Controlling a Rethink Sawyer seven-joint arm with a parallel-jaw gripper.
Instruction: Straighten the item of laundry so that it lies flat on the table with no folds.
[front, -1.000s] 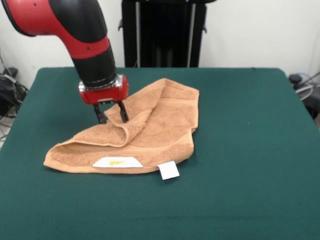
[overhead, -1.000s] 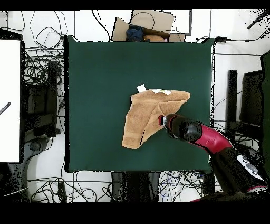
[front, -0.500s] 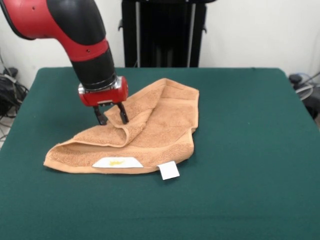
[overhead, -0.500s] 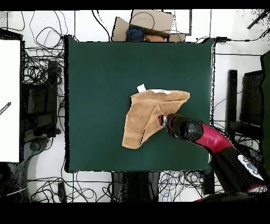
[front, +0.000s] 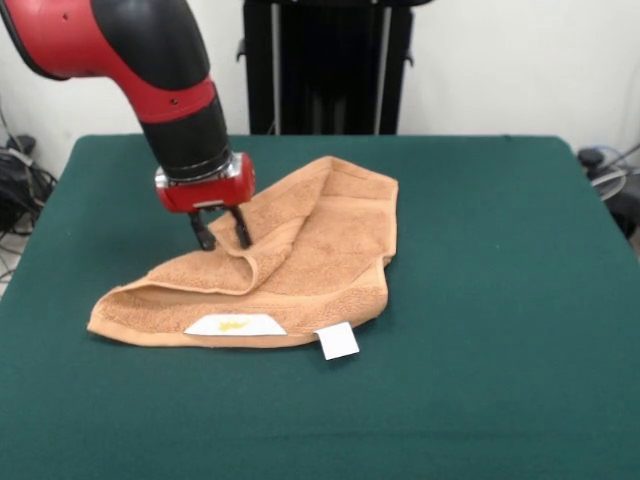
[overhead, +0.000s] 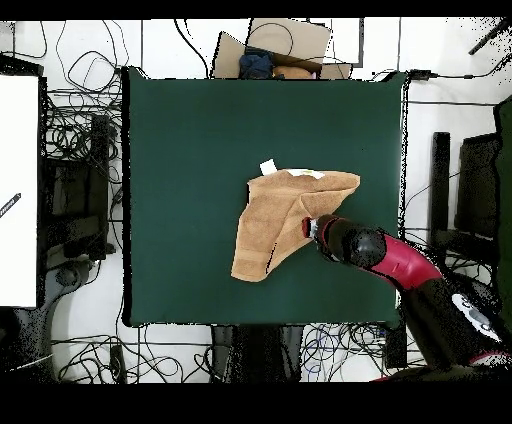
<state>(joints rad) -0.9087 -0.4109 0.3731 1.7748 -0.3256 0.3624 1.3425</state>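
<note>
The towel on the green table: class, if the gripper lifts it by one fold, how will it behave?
The towel lies in soft folds, so it would probably drape and sag. It looks like thick terry, so it likely grips the table rather than sliding. The gripper stands at its raised fold.

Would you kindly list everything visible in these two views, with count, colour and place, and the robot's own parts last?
towel: one, orange-tan, crumpled and folded over itself, near the middle of the table.
tags: two, white, at the towel's near edge in the front view; one with a yellow mark, one plain lying on the table.
table: one, dark green top, fills most of the front view and the middle of the overhead view.
black stand: one, behind the table in the front view.
cables: many, dark, on the floor around the table in the overhead view.
cardboard box: one, brown, beyond the table's top edge, overhead view.
arm: one, red and black, entering from the upper left of the front view.
hand: one, dark fingers pointing down at a raised fold of the towel.
</note>
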